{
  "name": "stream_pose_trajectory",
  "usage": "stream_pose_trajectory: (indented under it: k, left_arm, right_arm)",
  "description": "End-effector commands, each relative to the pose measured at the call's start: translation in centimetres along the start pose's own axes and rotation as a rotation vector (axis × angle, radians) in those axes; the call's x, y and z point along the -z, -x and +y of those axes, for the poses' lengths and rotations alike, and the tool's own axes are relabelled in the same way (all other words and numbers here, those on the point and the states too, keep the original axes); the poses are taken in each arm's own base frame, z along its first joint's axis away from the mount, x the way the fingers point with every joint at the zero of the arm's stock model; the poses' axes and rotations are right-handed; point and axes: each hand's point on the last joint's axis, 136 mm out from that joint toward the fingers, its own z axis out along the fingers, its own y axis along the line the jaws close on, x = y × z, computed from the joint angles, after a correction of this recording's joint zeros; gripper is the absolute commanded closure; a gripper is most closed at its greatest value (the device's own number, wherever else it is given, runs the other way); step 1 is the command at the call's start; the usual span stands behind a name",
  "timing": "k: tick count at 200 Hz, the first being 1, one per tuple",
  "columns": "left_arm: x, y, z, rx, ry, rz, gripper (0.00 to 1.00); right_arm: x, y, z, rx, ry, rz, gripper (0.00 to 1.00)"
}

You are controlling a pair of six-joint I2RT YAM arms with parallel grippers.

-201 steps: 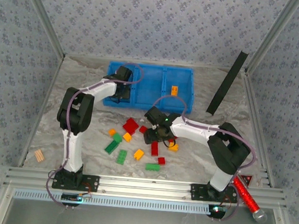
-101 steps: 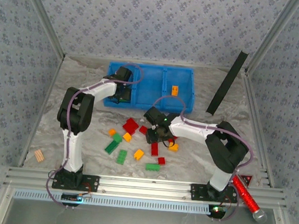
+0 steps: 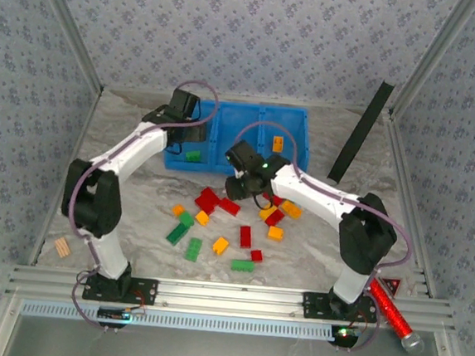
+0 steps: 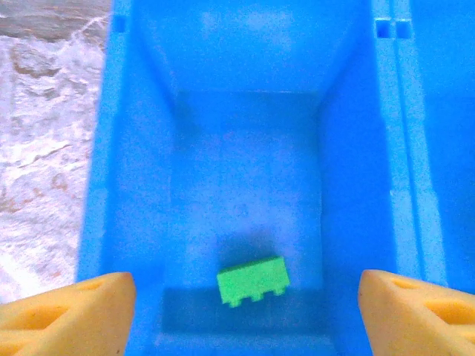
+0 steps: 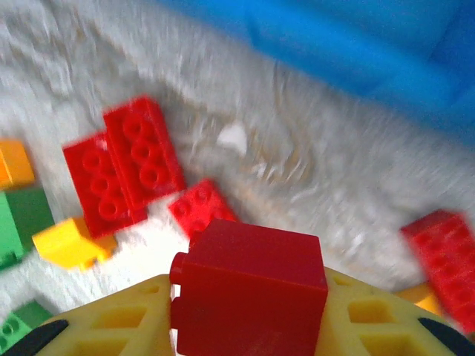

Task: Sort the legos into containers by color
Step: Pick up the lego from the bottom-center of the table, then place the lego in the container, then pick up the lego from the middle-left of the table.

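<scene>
Inside the blue tray (image 3: 298,133), left compartment (image 4: 245,148): now a green brick (image 4: 252,280) flat on the floor, not visible there half a second back. Above it, a wide-open left gripper (image 4: 247,285), holding nothing, pulled up clear since the drop. Meaning: green bin started, one green delivered. Nearer the pile, a right gripper (image 5: 249,326) clamped tight on a red brick (image 5: 252,274). Lifted off the table (image 3: 153,191) and swung toward the tray's near wall versus a second ago. Likely bound for the middle compartment (image 3: 239,114), so red next. Counting, big to small: one tray, three compartments; two grippers; one black bar (image 3: 360,132) leaning far right; one red cylinder (image 3: 388,310) by the right base. Bricks in the tray: the one green on the left, one orange brick (image 3: 278,144) on the right. Loose on the table, roughly: six orange-yellow bricks (image 3: 220,245), seven loose reds (image 3: 209,200), four loose greens (image 3: 177,233), plus one pale stray (image 3: 63,248) far left by the frame. Red count shaky, with a couple tucked close under the right arm.
</scene>
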Motion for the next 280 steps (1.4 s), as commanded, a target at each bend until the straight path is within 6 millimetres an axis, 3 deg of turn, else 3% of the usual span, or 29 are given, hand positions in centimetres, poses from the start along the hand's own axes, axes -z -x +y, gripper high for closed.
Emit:
stream_pose_trajectory:
  k: [1, 40, 68, 108, 180, 229, 280]
  left_arm:
    - [3.4, -1.4, 1.0, 0.021, -0.013, 0.003, 0.20]
    - [7.9, -7.4, 2.5, 0.001, -0.039, 0.060, 0.19]
    - [10.6, -12.8, 3.8, -0.070, -0.012, 0.180, 0.19]
    - [12.9, -18.0, 2.3, 0.003, -0.143, 0.217, 0.18]
    - [11.8, -27.7, 2.1, 0.013, -0.145, 0.417, 0.17]
    - [10.8, -29.3, 1.9, 0.010, -0.140, 0.422, 0.17]
    - [9.7, -30.4, 2.2, -0.020, -0.114, 0.436, 0.18]
  right_arm:
    - [0.8, 3.9, -1.8, 0.060, -0.069, -0.072, 0.60]
    - [-1.5, 10.0, -3.6, 0.053, -0.079, -0.151, 0.59]
    - [-3.2, 12.1, -4.5, 0.071, -0.121, -0.142, 0.59]
    - [-6.2, 13.0, -5.8, 0.065, -0.137, -0.115, 0.58]
    - [-10.7, 12.4, -5.5, 0.035, -0.112, -0.063, 0.56]
    - [-12.0, 11.6, -5.7, 0.022, -0.102, -0.037, 0.52]
    - [-11.0, 12.1, -5.6, 0.023, -0.086, -0.053, 0.43]
